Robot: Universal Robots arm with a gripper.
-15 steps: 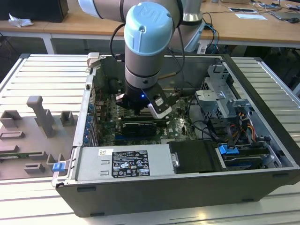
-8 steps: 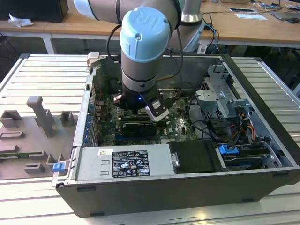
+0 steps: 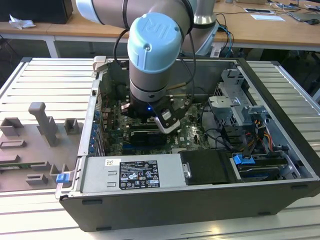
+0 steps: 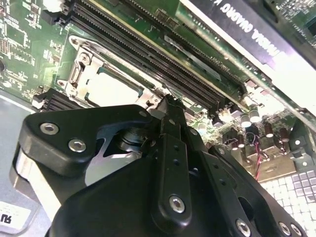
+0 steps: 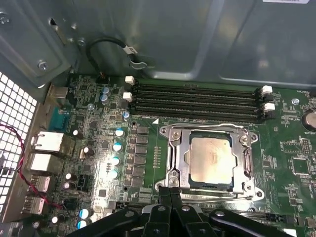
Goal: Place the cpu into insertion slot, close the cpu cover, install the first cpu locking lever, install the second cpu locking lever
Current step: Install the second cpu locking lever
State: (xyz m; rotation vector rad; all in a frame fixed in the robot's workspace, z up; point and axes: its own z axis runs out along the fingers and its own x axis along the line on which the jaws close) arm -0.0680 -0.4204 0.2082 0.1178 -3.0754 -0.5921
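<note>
The cpu [image 5: 211, 159] sits seated in the insertion slot [image 5: 178, 157], pale metal face up, with the cpu cover [image 5: 245, 154] lying flat around it as a silvery frame. Four long black memory slots [image 5: 197, 101] run just beside the socket, on its far side from the gripper [image 5: 170, 191]. The jaws are closed, fingers pressed together and holding nothing (tips just at the socket's near edge). In the second wrist view the closed fingers [image 4: 170, 123] lie next to the cover's rim. In the exterior view the arm [image 3: 152, 55] reaches down into the open computer case [image 3: 165, 210].
</note>
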